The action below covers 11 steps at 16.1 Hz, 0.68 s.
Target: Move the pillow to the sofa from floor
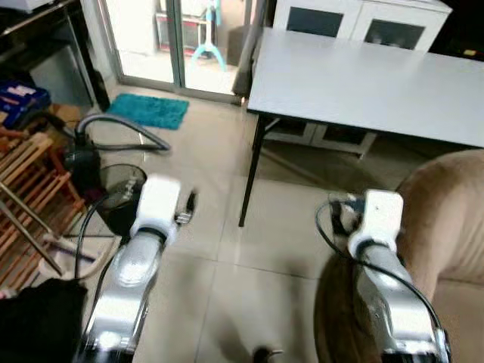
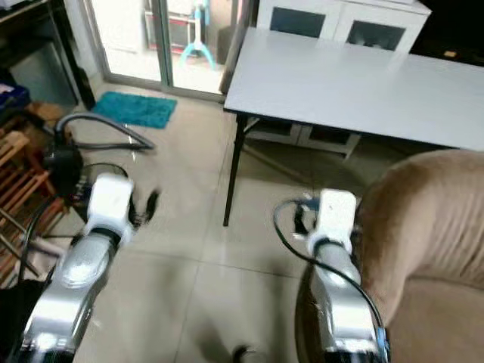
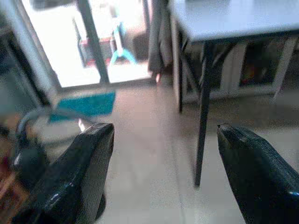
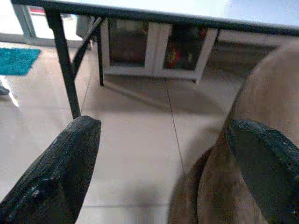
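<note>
- tiled floor [image 1: 227,249], pale and glossy, runs from a glass door at the far side to the robot's feet; no pillow can be made out on the stretch of it in view, so where the task's thing lies cannot be told from here.
- sofa [image 1: 446,219]: tan, rounded arm, just beside the right arm and partly under it; by that the right side is the nearer one for the drop-off.
- right tool [image 4: 163,154]: fingers spread wide, nothing between them, aimed over bare tile with the sofa edge at one finger.
- left tool [image 3: 163,163]: fingers likewise wide apart and empty, pointing toward the table leg and the door.
- both arms: held forward, forearms roughly level and parallel.
- table [image 1: 363,76]: grey top, black legs, ahead of both arms, white cabinet behind it.
- teal mat [image 1: 147,111] by the door; vacuum cleaner [image 1: 83,159] and wooden rack [image 1: 26,204] to the left.
</note>
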Tool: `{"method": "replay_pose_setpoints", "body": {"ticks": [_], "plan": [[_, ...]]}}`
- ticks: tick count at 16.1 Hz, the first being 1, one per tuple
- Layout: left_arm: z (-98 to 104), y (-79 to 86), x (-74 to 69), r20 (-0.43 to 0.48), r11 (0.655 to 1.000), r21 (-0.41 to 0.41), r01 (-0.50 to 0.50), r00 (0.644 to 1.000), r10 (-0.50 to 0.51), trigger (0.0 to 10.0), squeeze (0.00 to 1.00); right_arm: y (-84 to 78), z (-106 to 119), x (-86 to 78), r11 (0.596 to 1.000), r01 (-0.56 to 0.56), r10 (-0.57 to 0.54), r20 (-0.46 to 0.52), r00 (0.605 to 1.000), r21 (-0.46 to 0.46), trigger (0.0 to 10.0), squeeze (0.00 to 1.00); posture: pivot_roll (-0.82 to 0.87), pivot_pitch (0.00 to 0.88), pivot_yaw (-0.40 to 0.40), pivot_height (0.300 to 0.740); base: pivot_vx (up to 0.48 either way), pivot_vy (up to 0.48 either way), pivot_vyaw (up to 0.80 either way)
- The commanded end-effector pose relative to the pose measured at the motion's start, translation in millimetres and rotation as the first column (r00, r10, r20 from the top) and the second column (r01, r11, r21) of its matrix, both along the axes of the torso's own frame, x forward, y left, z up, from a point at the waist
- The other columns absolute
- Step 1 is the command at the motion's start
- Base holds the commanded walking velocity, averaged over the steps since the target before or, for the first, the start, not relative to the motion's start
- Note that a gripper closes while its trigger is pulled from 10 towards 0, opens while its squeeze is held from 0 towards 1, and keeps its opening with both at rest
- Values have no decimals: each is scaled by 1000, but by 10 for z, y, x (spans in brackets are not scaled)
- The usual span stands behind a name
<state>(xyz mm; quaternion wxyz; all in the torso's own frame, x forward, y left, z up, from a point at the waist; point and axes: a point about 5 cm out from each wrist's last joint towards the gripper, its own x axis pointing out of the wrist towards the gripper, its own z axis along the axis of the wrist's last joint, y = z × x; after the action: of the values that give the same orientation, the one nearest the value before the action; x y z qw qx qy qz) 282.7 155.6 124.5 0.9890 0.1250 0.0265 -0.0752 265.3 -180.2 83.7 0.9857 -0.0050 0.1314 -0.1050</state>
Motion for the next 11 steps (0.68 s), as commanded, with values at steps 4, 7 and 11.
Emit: {"method": "replay_pose_setpoints", "body": {"ticks": [4,7,11], "plan": [[118,-66,128,-8,994,52,94,996,-93,10000,0,-44,-83,-139,995,99,-99,3,995,30,10000,0,55,0,129,740,0,0,-400],[285,19,242,16,997,58,50,999,-51,10000,0,78,-109,-130,994,97,-97,7,995,50,10000,0,79,0,180,740,0,0,-800],[90,55,192,-15,1000,15,27,1000,-27,10000,0,55,-4,-144,996,86,-85,35,996,-12,10000,0,25,17,123,740,0,0,-800]]}}
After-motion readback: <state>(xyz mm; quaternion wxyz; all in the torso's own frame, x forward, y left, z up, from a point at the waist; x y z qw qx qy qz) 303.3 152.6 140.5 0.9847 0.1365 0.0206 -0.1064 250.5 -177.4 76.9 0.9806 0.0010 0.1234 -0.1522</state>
